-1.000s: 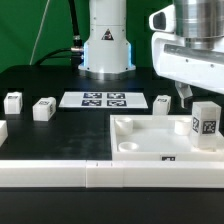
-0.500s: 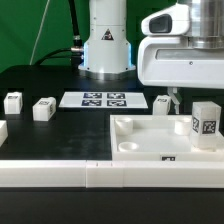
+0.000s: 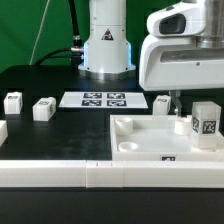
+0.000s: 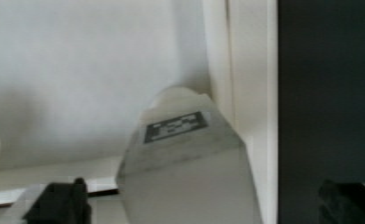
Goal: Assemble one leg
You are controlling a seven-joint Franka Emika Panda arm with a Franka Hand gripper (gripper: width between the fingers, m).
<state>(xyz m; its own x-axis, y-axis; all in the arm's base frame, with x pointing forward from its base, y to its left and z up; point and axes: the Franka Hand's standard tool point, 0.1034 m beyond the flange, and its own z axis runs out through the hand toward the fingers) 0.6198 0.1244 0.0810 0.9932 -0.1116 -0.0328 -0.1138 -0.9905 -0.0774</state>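
1. Nearest the ext. cam: long white rail point(image 3: 60, 172) lying across the front of the black worktop point(image 3: 60, 128).
2. Just behind the rail, ext. view's right: large flat white square panel point(image 3: 140, 135) w/ raised rim and round corner hole.
3. The leg point(image 3: 205, 122): white block, upright on the panel near its rim at ext. view's right, b/w tag facing ext. cam. In the wrist view it sits by the rim w/ a tag toward the cam.
4. The end effector point(image 4: 205, 200): fingers point(image 4: 63, 200) spread wide, one on each side of the leg, gaps showing, nothing clamped. In the ext. view its white body hangs above the leg.
5. Mid worktop: spare leg A point(image 3: 12, 102) and spare leg B point(image 3: 43, 108) at ext. view's left; spare leg C point(image 3: 163, 103) behind the panel.
6. The marker board point(image 3: 104, 99): flat, four tags, between B and C.
7. Farthest: white arm base point(image 3: 105, 45), behind the board.
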